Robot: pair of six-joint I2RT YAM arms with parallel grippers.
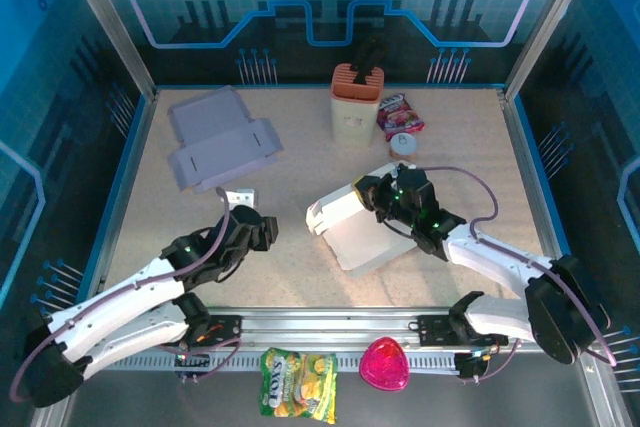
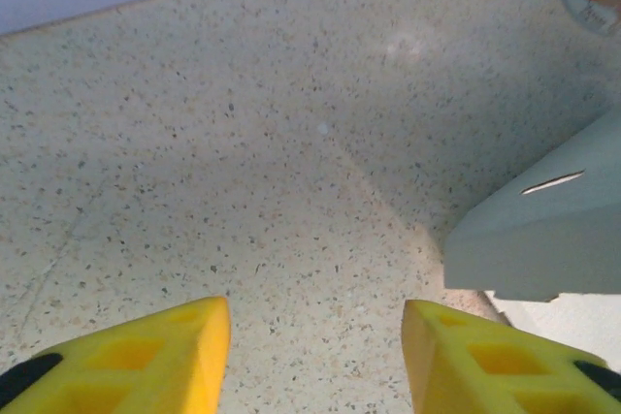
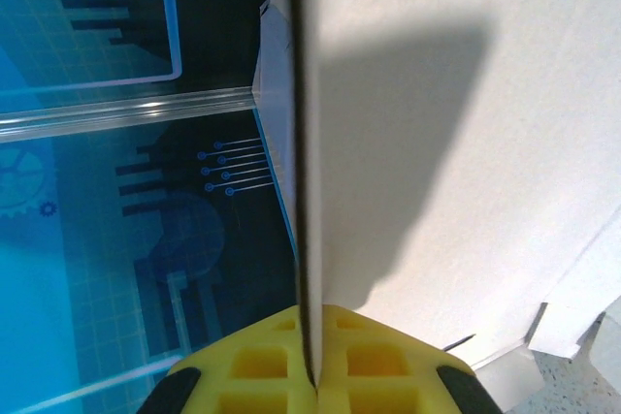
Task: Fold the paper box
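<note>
Between the pads of your right pincer [image 3: 310, 361] stands a thin wall of the paper box [image 3: 466, 143]. You're clamped tight on it, and the card's edge runs straight up out of the yellow pads.

From above, your right pincer [image 1: 372, 190] has the paper box [image 1: 365, 237] by its far upper side. The white body rests on the surface [image 1: 450, 127] just to the near side of that pincer. One end of the box points across toward your left pincer [image 1: 266, 230].

Your left pincer [image 2: 315, 356] is moderately wide and holds nothing. Its yellow fingers [image 2: 146, 356] frame bare speckled surface. A corner of the box [image 2: 553, 230] sits ahead and to the right of them, near but not touching.

Out beyond your left pincer, a flat lavender cardboard blank [image 1: 220, 139] lies on the surface, well apart from it.

Beyond your right pincer stands a peach holder [image 1: 357, 97]. A red snack packet [image 1: 398, 115] and a small round tub [image 1: 404, 144] sit just beside it, the tub being the nearer of the two to your pincer.
</note>
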